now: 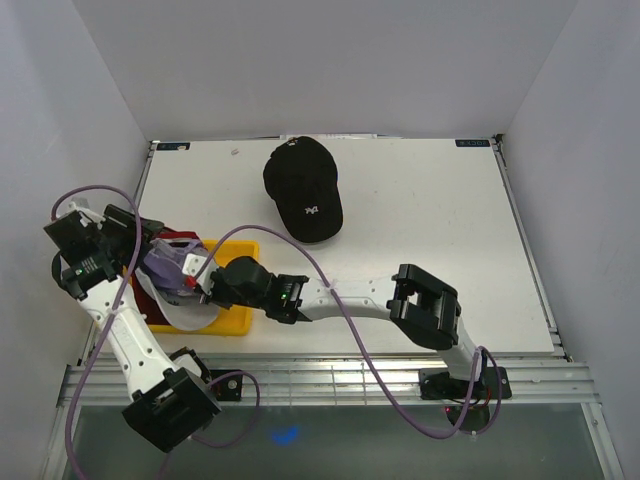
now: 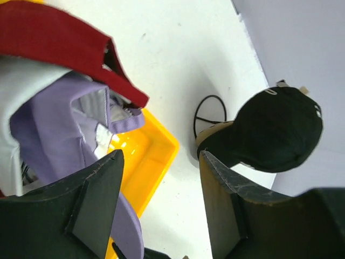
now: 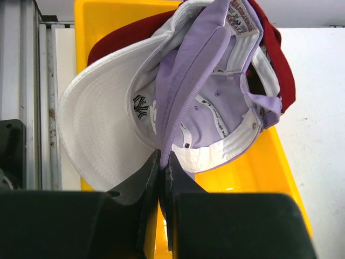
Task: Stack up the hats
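Observation:
The black cap (image 1: 305, 190) sits at the table's far middle; in the left wrist view the black cap (image 2: 275, 129) lies alone on the bare table. The lavender cap (image 3: 215, 91), white cap (image 3: 102, 129) and dark red cap (image 3: 281, 65) lie bunched together, insides showing, in the yellow tray (image 3: 269, 178). My right gripper (image 3: 164, 159) is shut on the lavender cap's brim; it shows in the top view (image 1: 203, 281) too. My left gripper (image 2: 161, 205) is open and empty beside the pile, at the tray's left (image 1: 148, 240).
The yellow tray (image 1: 235, 322) sits at the near left of the white table (image 1: 430, 220). White walls close in on the left, back and right. A metal rail (image 1: 330, 375) runs along the near edge.

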`<state>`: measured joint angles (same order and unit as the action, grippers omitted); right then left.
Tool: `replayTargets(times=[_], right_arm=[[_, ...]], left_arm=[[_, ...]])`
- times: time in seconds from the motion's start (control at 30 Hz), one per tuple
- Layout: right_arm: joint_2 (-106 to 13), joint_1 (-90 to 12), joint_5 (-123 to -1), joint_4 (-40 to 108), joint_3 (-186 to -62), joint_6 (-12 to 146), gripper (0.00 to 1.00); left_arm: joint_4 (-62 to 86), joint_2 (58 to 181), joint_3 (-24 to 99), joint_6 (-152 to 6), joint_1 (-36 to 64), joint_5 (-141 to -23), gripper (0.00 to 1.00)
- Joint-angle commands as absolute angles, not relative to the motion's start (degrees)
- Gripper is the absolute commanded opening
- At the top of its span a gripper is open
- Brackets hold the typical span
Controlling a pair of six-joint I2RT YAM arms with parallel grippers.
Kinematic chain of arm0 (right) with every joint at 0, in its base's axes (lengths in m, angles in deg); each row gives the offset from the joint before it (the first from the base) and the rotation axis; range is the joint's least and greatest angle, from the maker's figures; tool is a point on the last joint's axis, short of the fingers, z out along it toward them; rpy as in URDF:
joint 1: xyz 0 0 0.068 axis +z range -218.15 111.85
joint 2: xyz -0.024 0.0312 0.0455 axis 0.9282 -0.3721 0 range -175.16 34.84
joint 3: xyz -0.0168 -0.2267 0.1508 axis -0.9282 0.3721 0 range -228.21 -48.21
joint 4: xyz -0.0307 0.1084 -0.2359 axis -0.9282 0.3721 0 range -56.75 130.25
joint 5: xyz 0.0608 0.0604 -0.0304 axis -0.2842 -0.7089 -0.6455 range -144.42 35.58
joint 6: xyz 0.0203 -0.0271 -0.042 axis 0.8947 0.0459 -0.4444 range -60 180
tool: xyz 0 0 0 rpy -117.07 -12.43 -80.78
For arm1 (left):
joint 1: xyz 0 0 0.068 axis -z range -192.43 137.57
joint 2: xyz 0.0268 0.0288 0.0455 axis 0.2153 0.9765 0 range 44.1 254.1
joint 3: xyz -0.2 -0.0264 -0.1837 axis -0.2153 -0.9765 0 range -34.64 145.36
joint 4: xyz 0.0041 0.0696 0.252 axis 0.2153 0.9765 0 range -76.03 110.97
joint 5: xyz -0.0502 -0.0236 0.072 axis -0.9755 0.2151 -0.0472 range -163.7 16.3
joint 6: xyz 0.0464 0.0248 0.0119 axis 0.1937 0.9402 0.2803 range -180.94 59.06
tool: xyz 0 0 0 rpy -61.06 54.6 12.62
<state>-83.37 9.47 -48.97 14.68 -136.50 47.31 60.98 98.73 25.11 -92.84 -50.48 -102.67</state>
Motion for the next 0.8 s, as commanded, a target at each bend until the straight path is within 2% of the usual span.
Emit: replayTargets(times=[0.0,0.47,0.77], right_arm=[[-77.8,9.5,-49.2,14.4,-137.5,49.5,0.08],[-70.2,6.8,-51.0,21.8,-138.2,55.9,0.08],[-65.6,2.9,-53.7,26.2,-139.2,65.4,0.08]], left_arm=[[58.0,99.1,28.9,-91.4,-50.1,-107.7,0.69],[56.4,99.6,30.7,-92.8,-50.0,-111.6,0.69],[56.1,99.0,30.1,-93.1,-49.1,-112.2,0.69]])
